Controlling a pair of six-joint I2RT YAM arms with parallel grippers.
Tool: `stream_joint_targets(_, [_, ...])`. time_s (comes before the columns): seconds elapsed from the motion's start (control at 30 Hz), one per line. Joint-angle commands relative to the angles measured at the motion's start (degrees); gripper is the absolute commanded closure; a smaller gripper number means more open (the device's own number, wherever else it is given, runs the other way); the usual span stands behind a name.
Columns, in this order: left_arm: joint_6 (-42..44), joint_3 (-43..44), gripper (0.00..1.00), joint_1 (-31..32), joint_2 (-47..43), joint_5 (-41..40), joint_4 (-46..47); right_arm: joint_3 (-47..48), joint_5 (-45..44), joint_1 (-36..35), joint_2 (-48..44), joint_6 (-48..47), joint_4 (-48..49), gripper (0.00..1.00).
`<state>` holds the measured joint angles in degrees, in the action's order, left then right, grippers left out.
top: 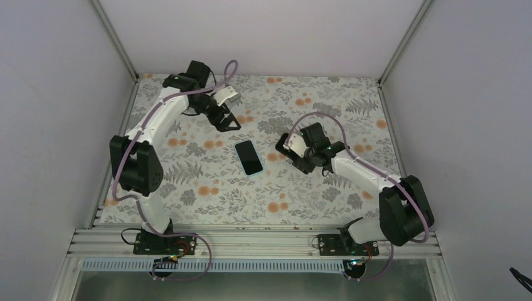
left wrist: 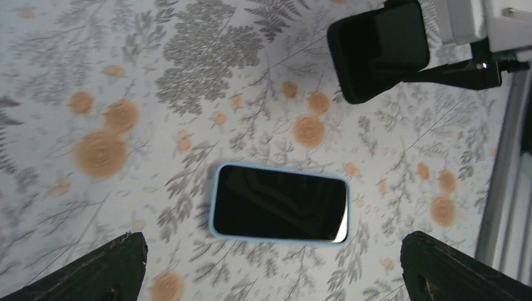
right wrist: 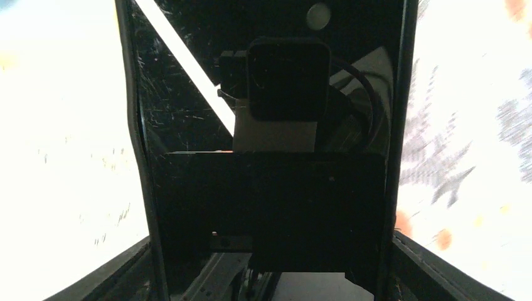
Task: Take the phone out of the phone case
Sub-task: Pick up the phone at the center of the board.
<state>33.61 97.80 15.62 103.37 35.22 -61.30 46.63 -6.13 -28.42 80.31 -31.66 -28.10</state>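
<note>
A phone with a dark screen in a light blue case (top: 248,157) lies flat on the floral cloth at mid-table. It also shows in the left wrist view (left wrist: 279,202). My left gripper (top: 227,120) hovers above and behind it, wide open and empty (left wrist: 273,276), with the cased phone lying between and just beyond its fingertips (left wrist: 94,269). My right gripper (top: 293,152) is to the right of the cased phone and shut on a glossy black phone-like slab (right wrist: 263,188), held by its long edges. This slab also shows in the left wrist view (left wrist: 379,53).
The floral cloth (top: 213,188) covers the table. An aluminium rail (top: 251,241) runs along the near edge by the arm bases. Grey walls and corner posts (top: 116,37) close in the left, right and back.
</note>
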Motion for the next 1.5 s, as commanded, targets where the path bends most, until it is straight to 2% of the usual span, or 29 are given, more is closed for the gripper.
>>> stream_joint_targets(0.0, [-4.1,5.7,0.00,2.1,4.7,6.6,-4.5,4.8,-3.9,-2.9,-2.1,-1.2,7.8,0.47])
stream_joint_targets(0.27, [-5.4,17.9,0.00,4.1,16.2,15.9,-11.3,13.7,-4.4,-6.4,2.2,-0.4,9.4,0.45])
stream_joint_targets(0.47, [-6.5,24.2,0.00,4.6,21.1,17.4,-12.5,17.8,-4.9,-9.4,5.3,-0.7,9.2,0.44])
stream_joint_targets(0.67, [-6.8,28.3,0.06,4.7,24.3,20.4,-13.4,20.2,-5.2,-11.0,6.9,0.1,9.7,0.44])
stream_joint_targets(0.9, [-5.0,28.5,0.33,5.2,26.3,24.6,-16.4,21.6,-5.9,-11.8,7.2,0.0,9.9,0.44])
stream_joint_targets(0.97, [-4.5,28.3,0.47,5.4,26.1,25.8,-16.4,21.7,-5.7,-11.9,7.2,-0.1,9.9,0.43])
stream_joint_targets(1.03, [-4.3,28.2,0.66,5.4,25.9,27.4,-16.4,21.7,-5.6,-12.0,7.1,-0.1,9.7,0.40])
stream_joint_targets(1.07, [-4.2,28.1,0.77,5.4,25.6,28.2,-16.5,21.8,-5.3,-12.0,7.1,0.1,9.3,0.35])
stream_joint_targets(1.13, [-3.4,27.9,0.95,5.5,25.0,29.2,-16.5,22.1,-2.7,-12.0,6.9,0.4,7.1,0.03])
stream_joint_targets(1.23, [-1.3,26.8,0.98,5.4,22.9,29.7,-16.5,25.5,10.7,-9.4,6.9,-1.5,-6.0,0.00])
stream_joint_targets(1.3, [0.9,25.3,0.98,5.4,21.2,28.7,-16.5,28.8,21.3,-4.6,7.8,-5.0,-15.8,0.00])
stream_joint_targets(1.4, [4.6,22.9,0.98,5.7,18.4,25.1,-16.5,29.3,34.6,4.3,5.6,-11.1,-20.0,0.00])
stream_joint_targets(1.47, [7.9,20.6,0.98,6.3,16.1,21.4,-16.5,30.4,40.4,7.8,5.3,-15.5,-23.9,0.00])
